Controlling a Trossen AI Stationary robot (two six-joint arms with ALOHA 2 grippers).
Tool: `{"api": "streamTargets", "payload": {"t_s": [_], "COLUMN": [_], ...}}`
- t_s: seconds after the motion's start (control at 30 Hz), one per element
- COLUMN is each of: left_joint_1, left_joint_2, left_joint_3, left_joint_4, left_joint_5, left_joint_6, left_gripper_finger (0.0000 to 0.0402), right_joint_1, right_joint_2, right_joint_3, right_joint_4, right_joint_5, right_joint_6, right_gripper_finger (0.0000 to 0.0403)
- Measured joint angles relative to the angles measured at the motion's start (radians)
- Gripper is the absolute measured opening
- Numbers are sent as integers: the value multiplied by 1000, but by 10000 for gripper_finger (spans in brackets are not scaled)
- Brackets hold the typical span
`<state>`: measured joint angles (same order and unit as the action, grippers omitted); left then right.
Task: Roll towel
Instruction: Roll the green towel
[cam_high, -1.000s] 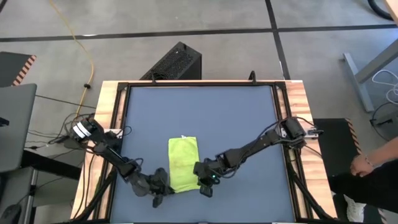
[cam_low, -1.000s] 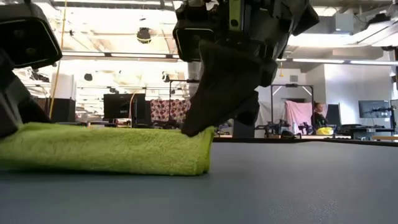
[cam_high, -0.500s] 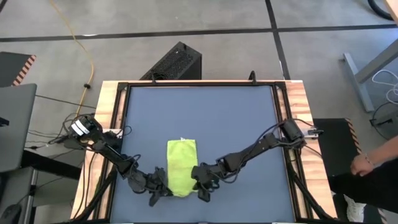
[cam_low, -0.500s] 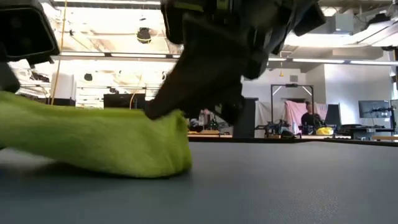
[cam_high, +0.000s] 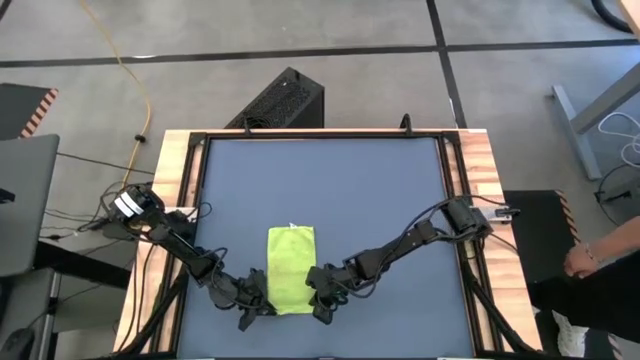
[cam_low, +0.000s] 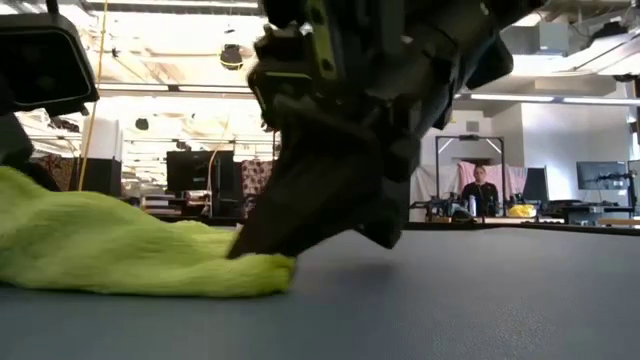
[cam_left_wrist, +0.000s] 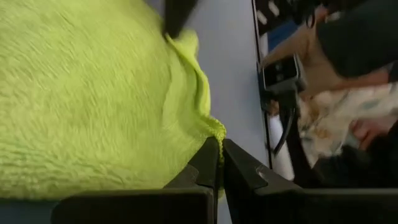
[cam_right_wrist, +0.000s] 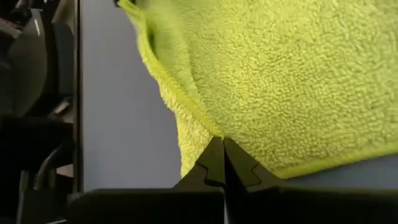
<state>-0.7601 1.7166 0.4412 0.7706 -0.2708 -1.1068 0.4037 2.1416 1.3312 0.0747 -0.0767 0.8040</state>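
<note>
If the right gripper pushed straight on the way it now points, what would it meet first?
The towel itself: the right gripper is shut on its near corner, and the green cloth fills the view directly ahead. Beyond that, the left gripper holds the opposite corner, though depth is unclear.

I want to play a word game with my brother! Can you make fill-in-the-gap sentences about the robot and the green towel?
1. The towel lies on the dark blue-grey ____.
2. The left gripper is shut on one near ____ of the towel.
3. The right gripper is ____ on the towel's other near corner.
4. In the low view, the right gripper comes down from ____ to the towel's edge.

Missing words: mat; corner; shut; above
</note>
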Motion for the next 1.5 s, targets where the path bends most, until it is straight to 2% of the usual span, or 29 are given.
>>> {"api": "streamTargets", "payload": {"t_s": [0.17,0.33,0.63,0.73,0.8,0.93,1.03,1.13,1.2,1.3,1.4,1.5], "left_joint_1": [-7,-8,-16,-22,-39,-92,-137,-162,-155,-96,-13,44], "left_joint_2": [0,-1,-15,-71,-141,-307,-404,-446,-438,-385,-315,-238], "left_joint_3": [0,1,1,1,-5,-8,-5,3,8,8,8,8], "left_joint_4": [-12,-37,-68,-158,-288,-533,-576,-502,-424,-326,-219,-122], "left_joint_5": [-24,-3,47,68,66,-48,-198,-349,-381,-306,-123,14], "left_joint_6": [-48,-119,-203,-202,-188,-162,-33,245,443,615,647,648], "left_gripper_finger": [0,9,89,119,131,139,138,136,135,135,135,132], "right_joint_1": [10,6,6,6,6,6,7,7,7,7,6,5], "right_joint_2": [20,20,20,20,20,20,21,21,21,21,22,22], "right_joint_3": [41,54,53,53,53,52,52,51,51,51,51,51], "right_joint_4": [-49,-122,-127,-129,-130,-131,-132,-129,-126,-125,-123,-123], "right_joint_5": [24,27,30,30,31,33,46,60,63,75,75,75], "right_joint_6": [4,18,29,31,34,37,37,37,37,37,37,45], "right_gripper_finger": [10,11,11,11,11,11,11,11,11,11,11,11]}}
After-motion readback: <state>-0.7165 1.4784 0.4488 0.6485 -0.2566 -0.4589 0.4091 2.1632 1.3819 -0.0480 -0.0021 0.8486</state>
